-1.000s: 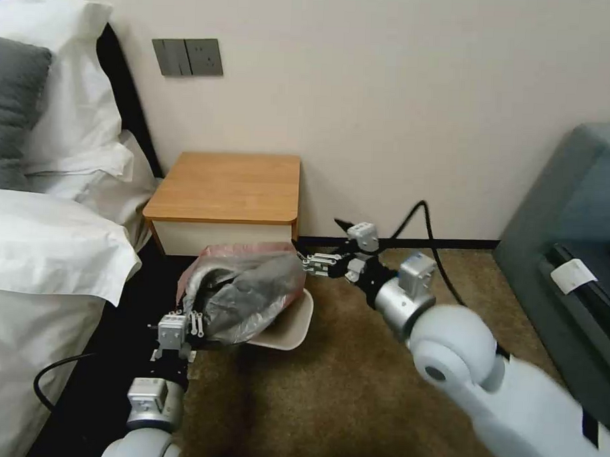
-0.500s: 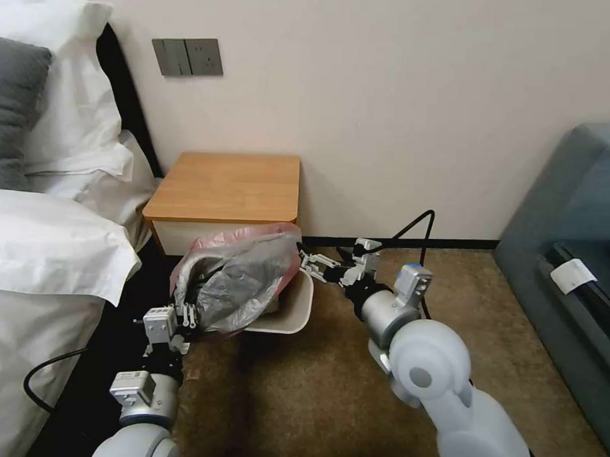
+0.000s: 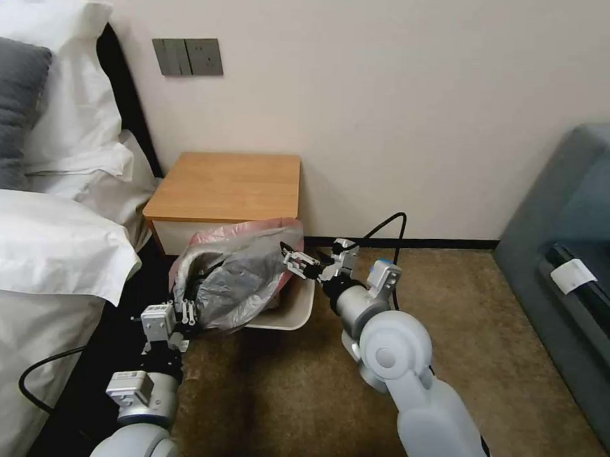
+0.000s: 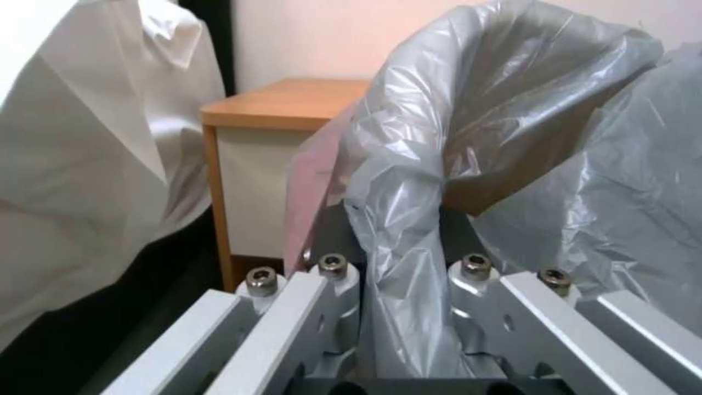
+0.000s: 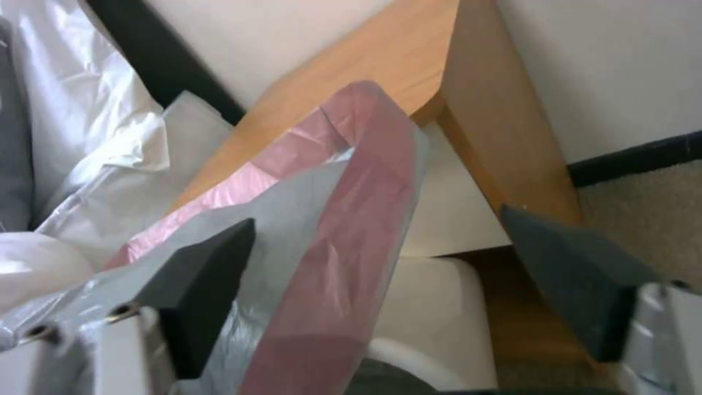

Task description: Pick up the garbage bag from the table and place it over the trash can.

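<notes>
The garbage bag [image 3: 240, 279] billows over the trash can [image 3: 294, 309], at 6 o'clock from the counter [image 3: 226, 186]. Our left pincer [image 3: 185, 312] is clamped on its near edge; our right pincer [image 3: 292, 260], jaws spread, straddles the pink rim at 3 o'clock.

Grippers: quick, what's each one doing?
Left gripper: shut on the bag.
Right gripper: open, fingers either side of the bag's pink rim.

The garbage bag [image 3: 240, 276] — crinkled grey plastic with a pinkish-red rim band — billows over the cream trash can [image 3: 295, 313], which stands on the carpet just before the bare-topped orange-brown desk [image 3: 230, 186].
</notes>
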You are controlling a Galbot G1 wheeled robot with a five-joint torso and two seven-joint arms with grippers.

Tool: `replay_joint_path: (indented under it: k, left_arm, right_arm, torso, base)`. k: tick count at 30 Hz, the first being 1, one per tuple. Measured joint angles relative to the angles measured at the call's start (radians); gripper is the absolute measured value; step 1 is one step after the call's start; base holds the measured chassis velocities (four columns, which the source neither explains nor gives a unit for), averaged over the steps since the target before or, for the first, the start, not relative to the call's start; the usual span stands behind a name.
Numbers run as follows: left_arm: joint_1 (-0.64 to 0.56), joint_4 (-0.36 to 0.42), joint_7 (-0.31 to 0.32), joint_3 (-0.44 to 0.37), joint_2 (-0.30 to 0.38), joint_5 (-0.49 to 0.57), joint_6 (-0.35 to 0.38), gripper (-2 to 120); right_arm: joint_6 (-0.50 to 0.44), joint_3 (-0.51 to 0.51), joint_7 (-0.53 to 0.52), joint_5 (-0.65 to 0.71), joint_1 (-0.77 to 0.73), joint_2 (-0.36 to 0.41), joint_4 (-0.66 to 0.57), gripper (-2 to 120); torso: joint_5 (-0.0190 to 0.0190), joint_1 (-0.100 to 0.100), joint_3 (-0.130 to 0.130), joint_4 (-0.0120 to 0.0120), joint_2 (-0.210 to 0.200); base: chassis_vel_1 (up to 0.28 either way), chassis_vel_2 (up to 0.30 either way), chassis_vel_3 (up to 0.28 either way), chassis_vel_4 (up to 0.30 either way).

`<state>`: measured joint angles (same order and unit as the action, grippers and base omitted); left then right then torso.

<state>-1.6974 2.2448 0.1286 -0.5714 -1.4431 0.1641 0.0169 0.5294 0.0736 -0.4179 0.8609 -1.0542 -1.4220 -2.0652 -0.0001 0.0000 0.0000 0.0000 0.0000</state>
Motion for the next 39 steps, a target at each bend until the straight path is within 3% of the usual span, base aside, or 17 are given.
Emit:
replay_joint_path:
  k: [5, 8, 12, 15, 24, 39]
  left_arm:
    - [0.005, 0.0, 0.0, -0.003, -0.002, 0.005, 0.002, 11]
    - [0.013, -0.002, 0.0, -0.007, -0.007, 0.01, 0.006, 11]
    - [0.017, -0.002, -0.001, -0.01, -0.008, 0.014, 0.01, 11]
    - [0.021, -0.002, -0.001, -0.016, -0.009, 0.018, 0.014, 11]
    - [0.024, -0.001, -0.001, -0.022, -0.012, 0.023, 0.018, 11]
    - [0.039, 0.014, 0.012, -0.047, -0.009, 0.079, 0.045, 11]
  right_arm:
    - [-0.004, -0.001, 0.011, -0.013, -0.005, 0.0, 0.0, 72]
    - [-0.005, -0.007, 0.017, -0.02, -0.013, -0.005, -0.006, 55]
    - [-0.006, -0.009, 0.02, -0.023, -0.015, -0.008, -0.01, 47]
    - [-0.007, -0.011, 0.024, -0.028, -0.015, -0.01, -0.013, 30]
    - [-0.01, -0.021, 0.037, -0.05, -0.016, -0.018, -0.014, 1]
    - [-0.033, -0.001, 0.093, -0.123, -0.06, 0.031, -0.053, 0]
  torso:
    - [0.0, 0.0, 0.0, 0.0, 0.0]
    - [0.0001, 0.0, 0.0, 0.0, 0.0]
    - [0.0001, 0.0, 0.0, 0.0, 0.0]
    - [0.0, 0.0, 0.0, 0.0, 0.0]
    - [0.0, 0.0, 0.0, 0.0, 0.0]
    - [0.0002, 0.0, 0.0, -0.0001, 0.0]
  base:
    - [0.0, 0.0, 0.0, 0.0]
    - [0.0, 0.0, 0.0, 0.0]
    - [0.0, 0.0, 0.0, 0.0]
    - [0.0, 0.0, 0.0, 0.0]
    - [0.0, 0.0, 0.0, 0.0]
    - [0.0, 0.0, 0.0, 0.0]
